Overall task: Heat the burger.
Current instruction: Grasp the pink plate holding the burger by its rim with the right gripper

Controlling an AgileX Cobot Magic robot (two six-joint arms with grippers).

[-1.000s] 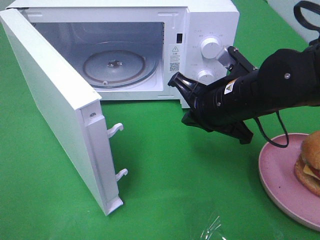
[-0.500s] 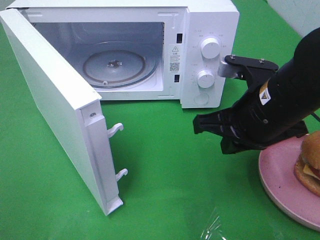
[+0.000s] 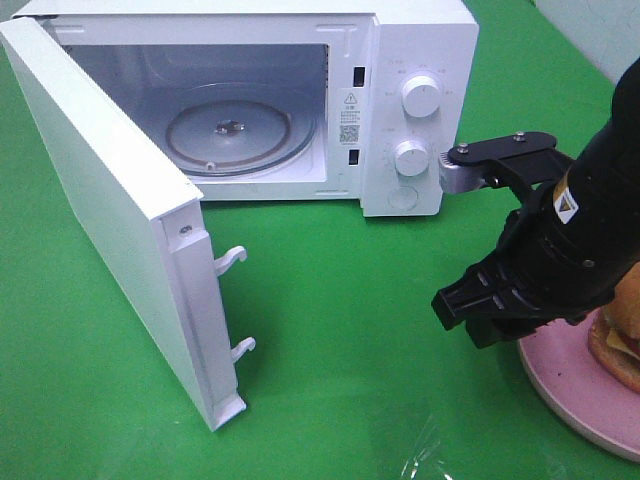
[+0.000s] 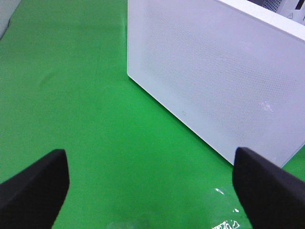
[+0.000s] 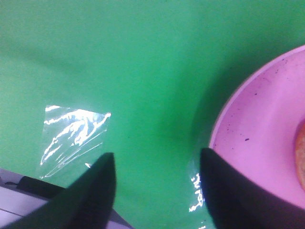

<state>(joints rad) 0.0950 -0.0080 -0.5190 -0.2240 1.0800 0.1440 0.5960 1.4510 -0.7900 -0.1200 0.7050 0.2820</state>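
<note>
The burger (image 3: 622, 335) sits on a pink plate (image 3: 570, 390) at the right edge of the high view, partly hidden by my right arm. Only a sliver of the burger (image 5: 301, 148) shows in the right wrist view, on the plate (image 5: 262, 138). My right gripper (image 3: 482, 310) is open and empty, just left of the plate; it also shows in the right wrist view (image 5: 157, 191). The white microwave (image 3: 410, 60) stands at the back with its door (image 3: 110, 210) swung open and its glass turntable (image 3: 230, 130) bare. My left gripper (image 4: 147, 186) is open over green cloth beside the door (image 4: 214, 81).
A green cloth (image 3: 330, 340) covers the table. A piece of clear plastic film (image 3: 425, 450) lies near the front edge and shows in the right wrist view (image 5: 71, 131). The microwave dials (image 3: 418, 95) face front.
My right arm has swung from in front of the microwave's control panel down and to the right, ending at the plate's left rim. Nothing else moved.
</note>
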